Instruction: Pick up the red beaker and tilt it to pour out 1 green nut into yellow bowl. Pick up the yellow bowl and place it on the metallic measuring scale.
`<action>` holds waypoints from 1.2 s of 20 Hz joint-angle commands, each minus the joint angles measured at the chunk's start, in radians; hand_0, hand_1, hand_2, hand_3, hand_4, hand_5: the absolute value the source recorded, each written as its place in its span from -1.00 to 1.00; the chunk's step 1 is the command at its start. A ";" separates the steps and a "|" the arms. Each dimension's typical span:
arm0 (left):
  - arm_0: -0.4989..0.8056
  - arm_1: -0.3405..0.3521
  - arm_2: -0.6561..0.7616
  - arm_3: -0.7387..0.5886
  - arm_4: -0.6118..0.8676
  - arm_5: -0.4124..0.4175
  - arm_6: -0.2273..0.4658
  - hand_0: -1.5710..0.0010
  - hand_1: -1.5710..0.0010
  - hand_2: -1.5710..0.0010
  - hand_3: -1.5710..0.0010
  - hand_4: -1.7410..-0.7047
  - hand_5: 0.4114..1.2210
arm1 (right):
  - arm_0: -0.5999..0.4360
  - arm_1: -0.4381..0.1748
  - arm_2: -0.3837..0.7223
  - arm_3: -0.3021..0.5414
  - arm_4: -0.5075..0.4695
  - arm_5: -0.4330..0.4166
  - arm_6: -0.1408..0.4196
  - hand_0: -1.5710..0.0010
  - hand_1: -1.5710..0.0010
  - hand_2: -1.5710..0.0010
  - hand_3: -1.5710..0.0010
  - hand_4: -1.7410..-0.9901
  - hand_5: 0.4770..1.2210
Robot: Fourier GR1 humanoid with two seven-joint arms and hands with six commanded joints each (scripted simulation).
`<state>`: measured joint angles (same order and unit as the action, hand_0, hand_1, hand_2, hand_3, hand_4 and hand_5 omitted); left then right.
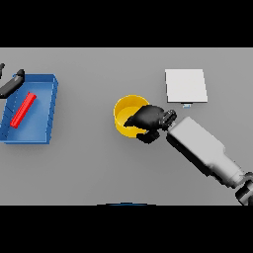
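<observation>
Right robot hand (147, 118): dark, at the desk's middle, lying over the right rim of the yellow bowl (124, 114), fingers curled around that rim. Left robot hand (11, 83): at the far left edge, over the top corner of the blue tray (47, 111), its finger state cannot be told; the red beaker (23, 109) lies tilted on its side inside the tray. Metallic measuring scale (185, 85): a pale square plate on the grey desk (89, 168), up and to the right of the bowl, apart from it.
</observation>
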<state>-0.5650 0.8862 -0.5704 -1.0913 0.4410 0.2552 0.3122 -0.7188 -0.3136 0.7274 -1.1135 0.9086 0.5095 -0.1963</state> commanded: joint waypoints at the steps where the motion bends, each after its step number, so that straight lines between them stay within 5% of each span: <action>1: 0.005 0.001 0.003 -0.003 0.004 0.002 -0.005 1.00 1.00 1.00 1.00 0.97 -0.31 | -0.009 -0.002 0.006 0.006 0.009 -0.002 -0.005 0.05 0.12 0.39 0.55 -0.24 0.40; 5: -0.009 -0.003 0.003 0.013 0.001 -0.007 -0.003 1.00 1.00 1.00 1.00 0.96 -0.30 | -0.006 -0.004 0.003 -0.005 0.000 -0.008 -0.012 -0.57 -0.54 -0.43 -0.06 -0.66 0.76; 9: 0.002 0.007 0.001 0.000 0.002 -0.009 -0.004 1.00 1.00 1.00 1.00 0.97 -0.30 | -0.016 -0.002 0.011 0.010 0.002 -0.041 -0.017 -0.82 -0.81 -0.58 -0.51 -0.86 0.90; 16: -0.014 -0.001 -0.003 0.004 0.000 -0.013 0.017 1.00 1.00 1.00 1.00 0.98 -0.30 | -0.013 -0.035 -0.035 -0.025 -0.043 -0.030 -0.019 -0.96 -0.96 -0.70 -0.71 -0.97 0.98; 20: -0.013 -0.004 -0.007 0.008 -0.003 -0.013 0.019 1.00 1.00 1.00 1.00 0.96 -0.31 | -0.012 -0.080 -0.092 -0.140 -0.087 0.044 0.023 -0.98 -0.98 -0.80 -0.59 -0.99 0.99; 24: -0.012 0.005 -0.010 0.000 -0.011 -0.014 0.015 1.00 1.00 1.00 1.00 0.98 -0.32 | -0.021 -0.122 -0.141 -0.171 -0.086 0.028 0.070 -0.99 -0.99 -0.85 -0.50 -1.00 1.00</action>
<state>-0.5768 0.8918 -0.5806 -1.0908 0.4300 0.2412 0.3260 -0.7396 -0.4363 0.5862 -1.2846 0.8231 0.5376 -0.1240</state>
